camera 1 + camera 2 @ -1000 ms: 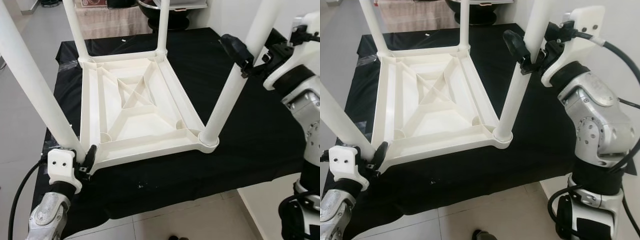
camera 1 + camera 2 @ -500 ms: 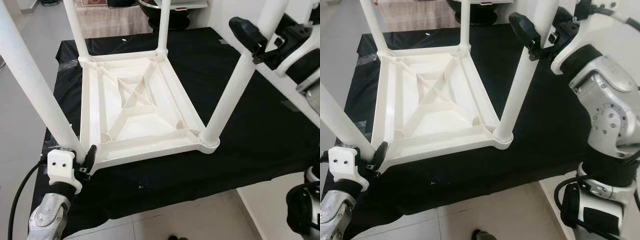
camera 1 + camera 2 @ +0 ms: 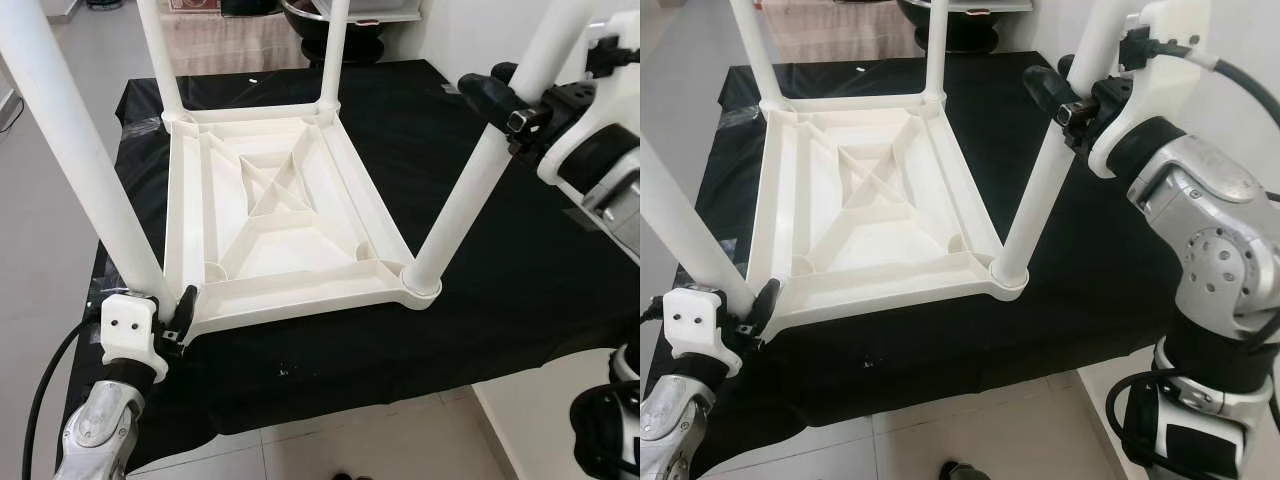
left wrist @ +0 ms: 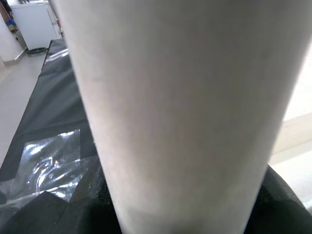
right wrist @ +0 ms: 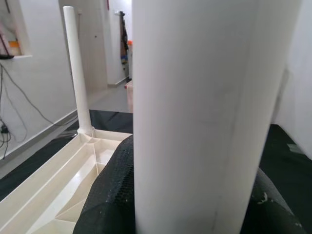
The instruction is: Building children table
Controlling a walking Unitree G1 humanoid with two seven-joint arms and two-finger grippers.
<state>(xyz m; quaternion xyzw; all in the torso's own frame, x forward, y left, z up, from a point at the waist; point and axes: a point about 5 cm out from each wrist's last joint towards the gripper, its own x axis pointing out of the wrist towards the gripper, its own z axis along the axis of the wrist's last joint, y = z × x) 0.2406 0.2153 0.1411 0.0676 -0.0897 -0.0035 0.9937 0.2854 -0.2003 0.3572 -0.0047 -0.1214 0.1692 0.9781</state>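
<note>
A white plastic children's table [image 3: 270, 215] lies upside down on a black cloth [image 3: 520, 270], with its legs pointing up. My left gripper [image 3: 168, 318] is shut on the near-left leg [image 3: 85, 160] right at its base, by the table's near corner. That leg [image 4: 185, 112] fills the left wrist view between the black pads. My right gripper [image 3: 505, 112] is shut on the near-right leg [image 3: 465, 200] about halfway up. In the right wrist view the same leg [image 5: 204, 112] stands between black fingers [image 5: 107, 204]. Two far legs [image 3: 333, 50] stand upright in their sockets.
The cloth-covered surface ends just in front of the upturned table, with tiled floor [image 3: 340, 445] below. A crumpled clear plastic sheet [image 3: 135, 108] lies at the far left corner. A dark round pot [image 3: 305, 20] stands behind the far edge. A white wall [image 3: 470, 30] rises at the right.
My right gripper went up the near-right leg, then came back down a little. The left gripper stayed at the near-left leg's base. The camera shifted slightly.
</note>
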